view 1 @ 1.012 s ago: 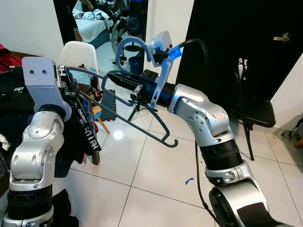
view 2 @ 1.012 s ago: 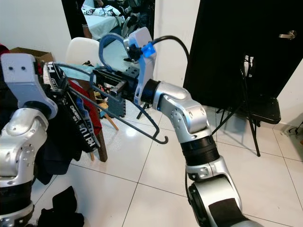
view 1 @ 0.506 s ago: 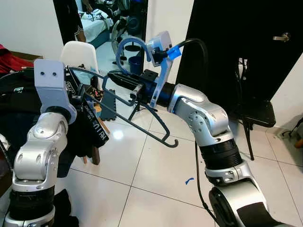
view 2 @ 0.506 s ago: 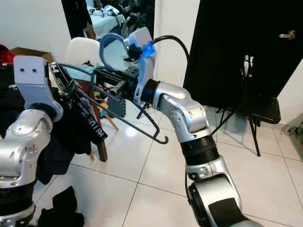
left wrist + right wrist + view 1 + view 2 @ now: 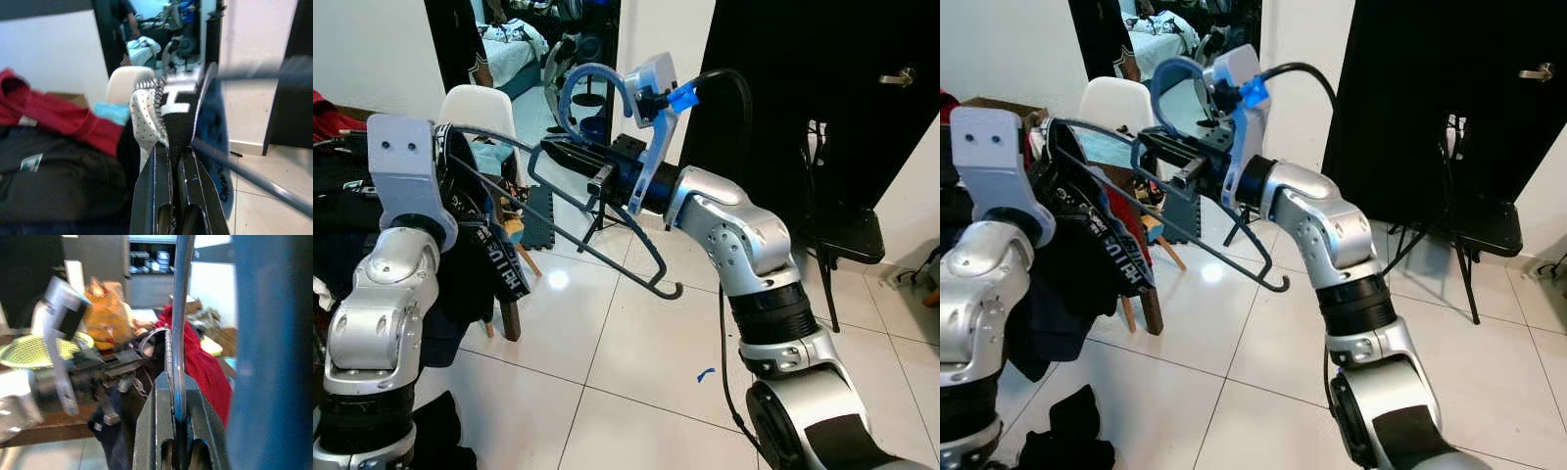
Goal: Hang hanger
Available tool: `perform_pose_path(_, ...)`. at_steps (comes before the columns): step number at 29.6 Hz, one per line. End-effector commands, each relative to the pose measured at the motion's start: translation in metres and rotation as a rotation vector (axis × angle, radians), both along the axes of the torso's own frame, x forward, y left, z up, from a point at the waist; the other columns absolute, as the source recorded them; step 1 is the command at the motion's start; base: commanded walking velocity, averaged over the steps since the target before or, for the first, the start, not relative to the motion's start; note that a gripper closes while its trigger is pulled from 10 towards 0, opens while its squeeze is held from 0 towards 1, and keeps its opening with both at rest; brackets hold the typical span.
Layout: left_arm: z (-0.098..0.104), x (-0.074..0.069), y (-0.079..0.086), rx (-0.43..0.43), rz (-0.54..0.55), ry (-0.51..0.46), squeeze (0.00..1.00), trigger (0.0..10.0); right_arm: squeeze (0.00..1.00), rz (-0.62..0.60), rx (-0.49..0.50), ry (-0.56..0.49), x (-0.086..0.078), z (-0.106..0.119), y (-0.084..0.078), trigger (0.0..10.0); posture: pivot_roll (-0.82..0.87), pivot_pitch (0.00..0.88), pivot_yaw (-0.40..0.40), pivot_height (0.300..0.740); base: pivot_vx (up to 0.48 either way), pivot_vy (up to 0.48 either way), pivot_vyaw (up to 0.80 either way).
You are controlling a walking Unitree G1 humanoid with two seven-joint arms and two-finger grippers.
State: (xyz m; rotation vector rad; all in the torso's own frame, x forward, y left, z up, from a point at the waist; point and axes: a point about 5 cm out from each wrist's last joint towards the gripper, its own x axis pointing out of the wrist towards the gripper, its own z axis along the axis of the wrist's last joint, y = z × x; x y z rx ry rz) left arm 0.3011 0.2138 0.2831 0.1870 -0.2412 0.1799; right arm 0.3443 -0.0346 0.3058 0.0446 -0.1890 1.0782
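While right gripper (image 5: 570, 160) jaws pinch hanger (image 5: 597, 257), left gripper (image 5: 171, 147) apparently clamps garment (image 5: 181, 105).

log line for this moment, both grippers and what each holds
left gripper: shut on black garment | right gripper: shut on dark hanger | hanger: shoulder end low, over floor, not hung

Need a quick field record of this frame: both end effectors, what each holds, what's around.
left end effector: shut on black garment with white lettering, held up at robot's left
right end effector: shut on dark metal wire hanger
hanger state: held in the air, shoulder end pointing down over the floor
nearby: white plastic chair, red clothing, black door
floor: white tiles
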Motion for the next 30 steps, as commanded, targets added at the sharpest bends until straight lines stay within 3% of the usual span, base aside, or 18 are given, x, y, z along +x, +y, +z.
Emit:
perform_pose_path(1, 0.013, -0.003, -0.007, 0.057, -0.041, -0.037, 0.00, 0.0, 0.00, -0.061, -0.041, -0.005, 0.006, -0.001, -0.002, 10.0, 0.00, 0.000, -0.057, 0.740, 0.000, 0.000, 0.00)
perform_pose_path(8, 0.019, -0.005, -0.018, 0.112, -0.120, -0.050, 0.00, 0.0, 0.00, -0.131, -0.073, 0.020, 0.014, -0.007, -0.006, 10.0, 0.00, 0.000, -0.056, 0.740, 0.000, 0.000, 0.00)
perform_pose_path(9, 0.020, -0.005, -0.031, 0.144, -0.195, -0.059, 0.00, 0.0, 0.00, -0.161, -0.077, 0.037, 0.017, -0.010, -0.007, 10.0, 0.00, 0.000, -0.059, 0.740, 0.000, 0.000, 0.00)
perform_pose_path(10, 0.020, -0.005, -0.031, 0.144, -0.195, -0.059, 0.00, 0.0, 0.00, -0.161, -0.077, 0.037, 0.017, -0.010, -0.007, 10.0, 0.00, 0.000, -0.059, 0.740, 0.000, 0.000, 0.00)
perform_pose_path(11, 0.018, -0.008, -0.054, 0.192, -0.338, -0.056, 0.00, 0.0, 0.00, -0.205, -0.072, 0.063, 0.021, -0.012, -0.008, 10.0, 0.00, 0.000, -0.060, 0.740, 0.000, 0.000, 0.00)
perform_pose_path(15, 0.014, -0.008, -0.062, 0.222, -0.385, -0.040, 0.00, 0.0, 0.00, -0.217, -0.065, 0.068, 0.023, -0.011, -0.009, 10.0, 0.00, 0.000, -0.061, 0.740, 0.000, 0.000, 0.00)
perform_pose_path(16, 0.011, -0.009, -0.065, 0.238, -0.403, -0.026, 0.00, 1.1, 0.00, -0.220, -0.059, 0.069, 0.023, -0.010, -0.009, 10.0, 0.00, 0.000, -0.061, 0.740, 0.000, 0.000, 0.00)
perform_pose_path(21, 0.005, -0.009, -0.068, 0.261, -0.427, 0.003, 0.00, 1.1, 0.00, -0.222, -0.043, 0.067, 0.024, -0.007, -0.010, 10.0, 0.00, 0.000, -0.061, 0.740, 0.000, 0.000, 0.00)
perform_pose_path(22, -0.006, -0.011, -0.074, 0.298, -0.480, 0.054, 0.00, 6.9, 0.00, -0.223, -0.022, 0.065, 0.025, -0.003, -0.012, 10.0, 0.00, 0.000, -0.061, 0.740, 0.000, 0.000, 0.00)
perform_pose_path(23, -0.021, -0.014, -0.082, 0.340, -0.547, 0.123, 0.00, 10.0, 0.00, -0.225, 0.005, 0.060, 0.026, 0.002, -0.014, 10.0, 0.00, 0.000, -0.058, 0.740, 0.000, 0.000, 0.00)
perform_pose_path(26, -0.041, -0.018, -0.090, 0.411, -0.616, 0.221, 0.00, 10.0, 0.00, -0.224, 0.038, 0.055, 0.027, 0.007, -0.016, 10.0, 0.00, 0.000, -0.059, 0.740, 0.000, 0.000, 0.00)
perform_pose_path(30, -0.055, -0.020, -0.088, 0.469, -0.611, 0.288, 0.00, 10.0, 0.00, -0.213, 0.039, 0.043, 0.027, 0.009, -0.015, 10.0, 0.00, 0.000, -0.060, 0.740, 0.000, 0.000, 0.00)
